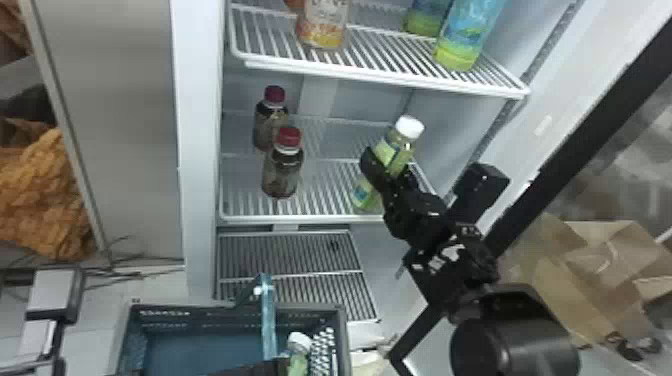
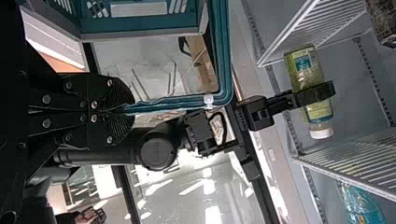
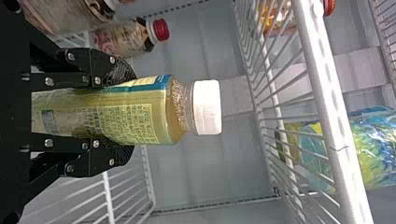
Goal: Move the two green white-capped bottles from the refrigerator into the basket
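Black right arm (image 1: 445,265), round drum-like joint (image 1: 517,342), white patches (image 1: 452,251), silver-screwed end effector (image 1: 389,162)

the left fingers (image 2: 117,95) pinch the blue-green handle (image 2: 163,103) of the basket (image 2: 140,33).

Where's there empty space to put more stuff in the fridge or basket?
On the shelf between the red-capped bottles and the green bottle in the right hand; in the basket, left of its blue handle. It's crowded around that hand and where the red-capped bottles stand close.
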### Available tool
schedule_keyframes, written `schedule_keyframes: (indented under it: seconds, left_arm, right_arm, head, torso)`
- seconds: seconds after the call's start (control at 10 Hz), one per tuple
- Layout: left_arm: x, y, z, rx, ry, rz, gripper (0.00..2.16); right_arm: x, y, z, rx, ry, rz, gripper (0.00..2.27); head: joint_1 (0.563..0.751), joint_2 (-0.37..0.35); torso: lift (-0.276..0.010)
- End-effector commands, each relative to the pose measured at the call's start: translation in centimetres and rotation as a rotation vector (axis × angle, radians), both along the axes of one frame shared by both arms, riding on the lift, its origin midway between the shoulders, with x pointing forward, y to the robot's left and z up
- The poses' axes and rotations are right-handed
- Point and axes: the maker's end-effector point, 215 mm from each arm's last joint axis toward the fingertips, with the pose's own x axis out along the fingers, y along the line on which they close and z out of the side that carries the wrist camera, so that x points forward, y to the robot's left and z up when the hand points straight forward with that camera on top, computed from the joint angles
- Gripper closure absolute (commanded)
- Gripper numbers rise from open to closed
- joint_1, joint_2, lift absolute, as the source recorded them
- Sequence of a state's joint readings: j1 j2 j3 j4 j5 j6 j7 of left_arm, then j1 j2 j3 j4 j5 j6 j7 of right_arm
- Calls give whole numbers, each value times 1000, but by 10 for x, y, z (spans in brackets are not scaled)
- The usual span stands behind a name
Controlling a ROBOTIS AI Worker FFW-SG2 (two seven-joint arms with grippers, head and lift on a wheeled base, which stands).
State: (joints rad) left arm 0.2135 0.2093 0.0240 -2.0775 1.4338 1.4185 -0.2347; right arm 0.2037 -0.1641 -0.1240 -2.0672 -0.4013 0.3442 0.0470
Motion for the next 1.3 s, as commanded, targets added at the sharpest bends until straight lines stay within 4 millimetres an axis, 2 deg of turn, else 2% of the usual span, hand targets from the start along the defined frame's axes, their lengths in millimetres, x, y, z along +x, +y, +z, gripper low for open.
schedule_keyframes:
  seconds: [0.0, 0.4, 0.6, 1.2]
  left_arm:
    - [1, 1, 0, 1, 0, 2, 1142]
    - [0, 2, 0, 2, -1, 4, 1142]
    - [-1, 2, 0, 2, -1, 5, 1142]
    - [-3, 3, 0, 5, -2, 8, 1142]
  right_arm:
    - [-17, 12, 7, 23, -4, 26, 955]
    - [-46, 25, 11, 69, 2, 58, 955]
    - [-58, 34, 19, 88, -7, 83, 955]
    - [-103, 72, 20, 192, 39, 171, 955]
  head:
    - [695, -350]
    - [695, -350]
    - [695, -350]
    - [695, -350]
  torso:
    - [-263]
    - [-263]
    - [-263]
    - [-263]
